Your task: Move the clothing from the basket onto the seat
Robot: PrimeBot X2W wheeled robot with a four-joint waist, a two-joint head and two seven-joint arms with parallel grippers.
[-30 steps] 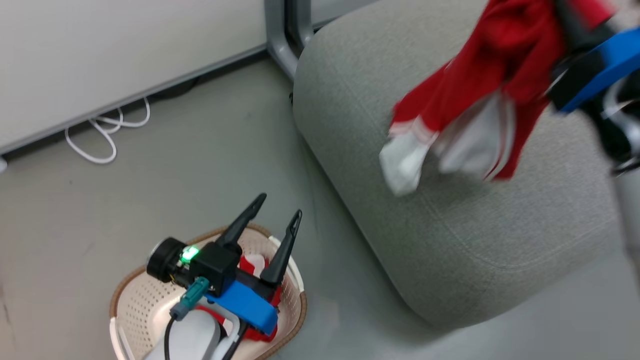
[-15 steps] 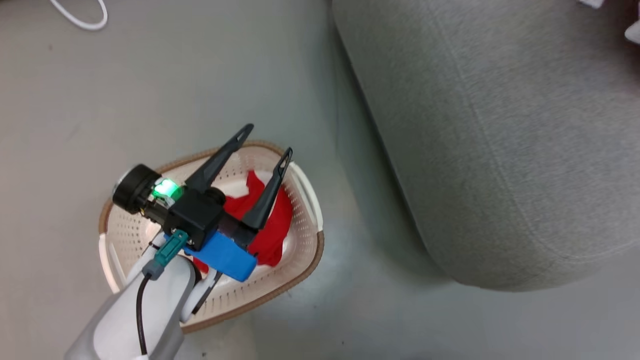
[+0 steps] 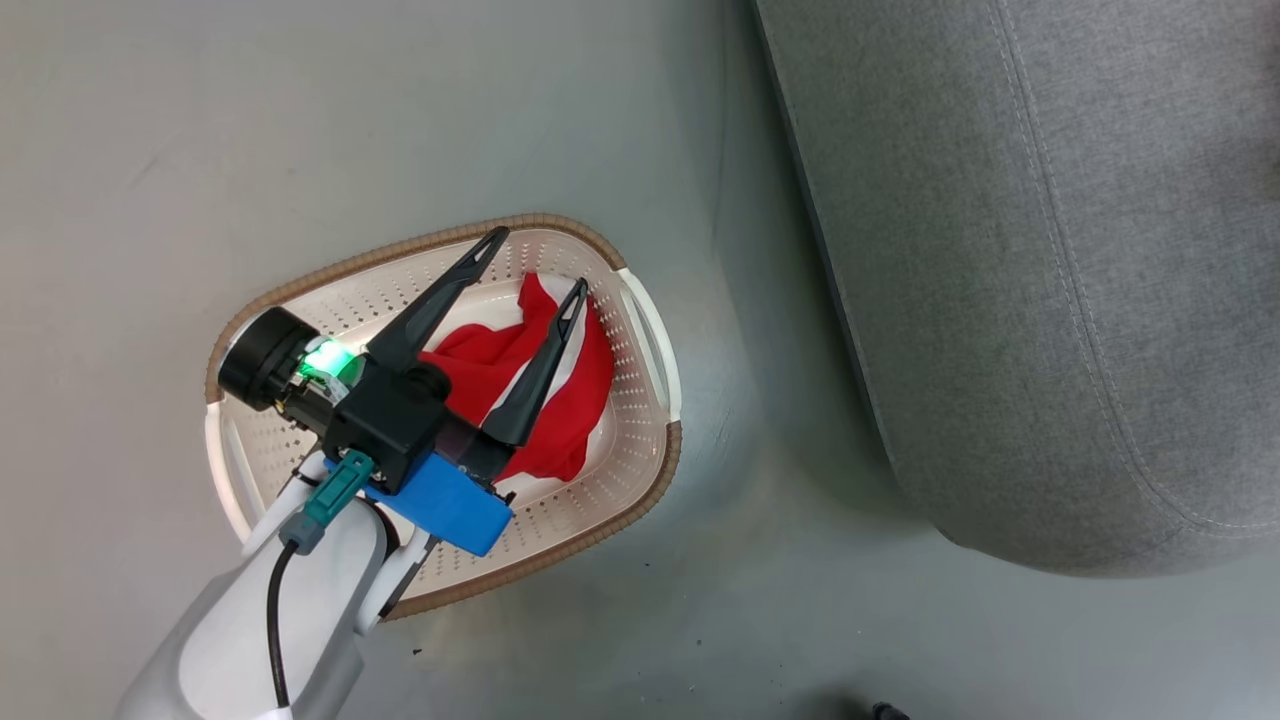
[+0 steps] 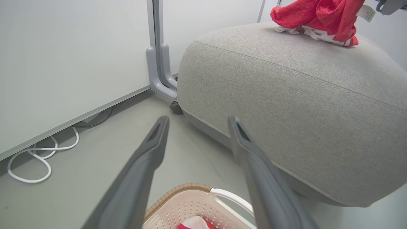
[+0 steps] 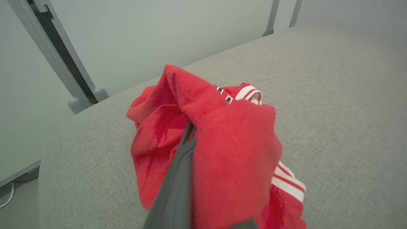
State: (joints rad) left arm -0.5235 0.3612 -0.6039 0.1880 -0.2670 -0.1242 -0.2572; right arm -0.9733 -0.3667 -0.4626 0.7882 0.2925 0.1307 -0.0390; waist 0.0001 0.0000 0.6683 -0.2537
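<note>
Clothing counted two pieces, split between two places. The jersey (image 5: 235,152) lay bunched on the seat (image 3: 1050,300), with its top fold drawn up around the right gripper (image 5: 202,128). That gripper looked closed on the fold. One dark finger ran into the cloth and the other was hidden under it, so the hold is a judgement from how the fabric peaked there. Most of the jersey's weight rested on the cushion, which suggests the piece was set down but not yet let go.

The shorts (image 3: 570,420) sat crumpled in the basket (image 3: 450,235), toward the end nearer the seat, with a white stripe showing between red folds. The left gripper (image 3: 538,262) hung above them with its fingers spread wide and nothing between them. From its wrist view the fingers pointed past the basket rim toward the seat, so they were above the cloth rather than in it. That stance probably meant a reach down for the shorts came next.

One basket stood on the floor just beside the one seat, so the carry was short. A white cable (image 4: 41,159) lay by the wall, well apart.
</note>
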